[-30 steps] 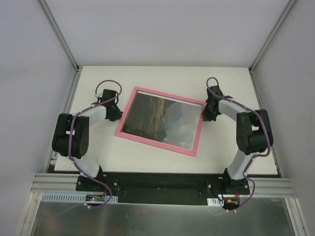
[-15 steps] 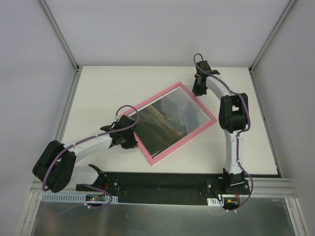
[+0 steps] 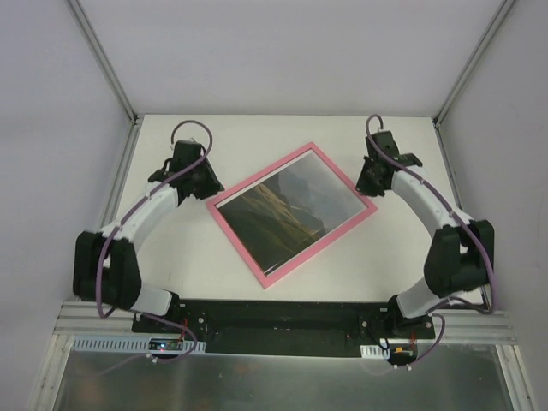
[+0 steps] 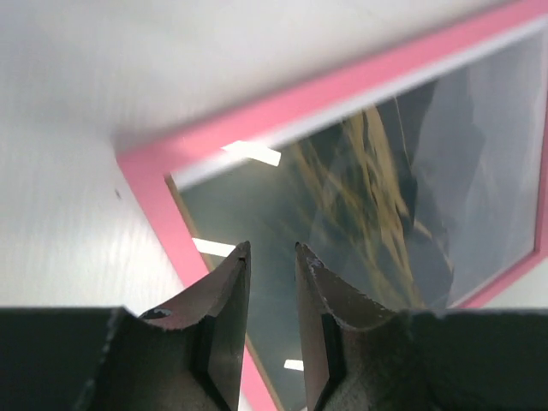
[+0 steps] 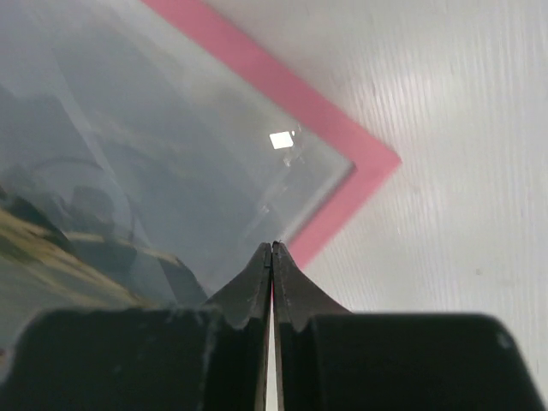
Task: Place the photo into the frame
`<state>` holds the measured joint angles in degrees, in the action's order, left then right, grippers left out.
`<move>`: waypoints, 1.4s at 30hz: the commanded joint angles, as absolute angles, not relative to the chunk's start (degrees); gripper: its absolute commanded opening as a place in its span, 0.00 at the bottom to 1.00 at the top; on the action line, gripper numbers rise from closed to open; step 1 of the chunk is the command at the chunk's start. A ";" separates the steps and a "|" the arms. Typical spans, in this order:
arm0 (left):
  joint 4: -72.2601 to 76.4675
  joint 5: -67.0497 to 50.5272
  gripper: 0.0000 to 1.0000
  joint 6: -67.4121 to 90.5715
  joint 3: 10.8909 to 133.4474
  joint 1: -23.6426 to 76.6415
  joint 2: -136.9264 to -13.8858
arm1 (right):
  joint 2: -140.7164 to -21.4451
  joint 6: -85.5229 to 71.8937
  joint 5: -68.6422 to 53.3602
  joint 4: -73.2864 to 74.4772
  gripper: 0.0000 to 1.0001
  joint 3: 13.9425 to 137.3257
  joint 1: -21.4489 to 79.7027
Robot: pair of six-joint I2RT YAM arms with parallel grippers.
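Observation:
The frame (image 3: 261, 175), thin salmon-pink border, lies flat and turned diagonally on the white table (image 3: 171, 248). The photo (image 3: 287, 214), a dark mountain landscape, shows inside it behind the pane. My left gripper (image 3: 208, 184) hovers at the frame's left corner, jaws a little apart and empty. In the left wrist view its fingertips (image 4: 272, 248) are over the pink border (image 4: 282, 107) and the photo (image 4: 385, 188). My right gripper (image 3: 368, 184) is at the right corner, shut on nothing. In the right wrist view its tips (image 5: 272, 246) sit above the border (image 5: 282, 90) and the pane (image 5: 103, 171).
Grey enclosure walls and metal corner posts (image 3: 103, 60) bound the table at the back and sides. A black rail (image 3: 282, 317) with the arm bases runs along the near edge.
The frame turned from tilted landscape to a steeper diagonal a second ago and has since stayed put. The left arm swung from the near left edge up to the left corner. The right arm rose over the right corner.

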<state>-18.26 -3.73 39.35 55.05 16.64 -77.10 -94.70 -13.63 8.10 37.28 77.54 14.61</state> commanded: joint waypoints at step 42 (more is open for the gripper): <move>-9.59 -16.35 0.22 40.60 50.37 15.38 -97.30 | -114.25 -16.88 -2.46 31.72 0.01 80.93 14.32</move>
